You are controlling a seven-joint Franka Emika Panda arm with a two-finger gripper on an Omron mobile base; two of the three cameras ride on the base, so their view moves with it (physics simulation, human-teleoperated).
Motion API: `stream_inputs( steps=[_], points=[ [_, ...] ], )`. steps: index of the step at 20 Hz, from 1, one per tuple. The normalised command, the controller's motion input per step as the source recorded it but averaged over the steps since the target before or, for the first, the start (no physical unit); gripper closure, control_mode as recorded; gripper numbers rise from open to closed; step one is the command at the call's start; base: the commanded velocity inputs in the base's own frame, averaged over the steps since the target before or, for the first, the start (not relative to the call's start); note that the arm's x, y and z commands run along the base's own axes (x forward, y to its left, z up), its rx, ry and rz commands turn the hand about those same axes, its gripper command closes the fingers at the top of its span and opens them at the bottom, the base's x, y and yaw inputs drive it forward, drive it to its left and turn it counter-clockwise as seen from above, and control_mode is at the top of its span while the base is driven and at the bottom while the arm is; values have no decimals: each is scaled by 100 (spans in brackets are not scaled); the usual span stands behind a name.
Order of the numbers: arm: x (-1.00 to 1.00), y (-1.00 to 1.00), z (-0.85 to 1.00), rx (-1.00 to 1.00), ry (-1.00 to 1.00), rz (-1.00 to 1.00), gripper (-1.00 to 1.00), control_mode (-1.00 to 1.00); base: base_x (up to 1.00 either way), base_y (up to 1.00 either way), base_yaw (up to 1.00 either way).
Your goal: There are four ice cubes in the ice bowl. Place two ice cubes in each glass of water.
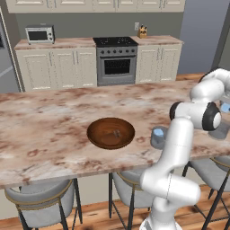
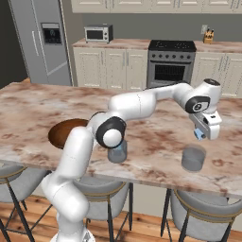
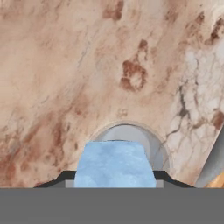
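Observation:
My gripper [image 2: 202,134] is shut on a pale-blue ice cube [image 2: 199,135] and hangs a little above the right-hand glass of water [image 2: 193,159]. In the hand view the ice cube [image 3: 114,164] sits between my fingertips, with the grey rim of the glass [image 3: 151,138] right behind it. The other glass [image 1: 157,137] stands just right of the ice bowl [image 1: 110,133] and shows a bluish patch at its top. The dark-brown bowl [image 2: 64,132] lies at the counter's near side, partly behind my arm. I cannot tell what is inside it.
The marble island counter [image 1: 45,121] stretches wide to the left and back. Grey stools [image 1: 42,202] stand under its near edge. A stove [image 1: 116,58], a microwave [image 1: 39,34] and a knife block [image 1: 143,31] line the far wall, and a fridge [image 2: 45,42] stands at the left.

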Motion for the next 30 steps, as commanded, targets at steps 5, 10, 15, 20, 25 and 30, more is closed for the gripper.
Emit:
stream_inputs(
  steps=[5, 10, 15, 20, 25, 30],
  points=[
    [18, -9, -14, 0, 0, 0, 100, -100, 0, 0, 0],
    [0, -3, -19, 0, 0, 0, 100, -100, 0, 0, 0],
    [2, 0, -21, 0, 0, 0, 100, -100, 0, 0, 0],
    [11, 0, -26, 0, 0, 0, 100, -100, 0, 0, 0],
    [25, 0, -26, 0, 0, 0, 100, -100, 0, 0, 0],
    [22, 0, -20, 0, 0, 0, 100, -100, 0, 0, 0]
  ],
)
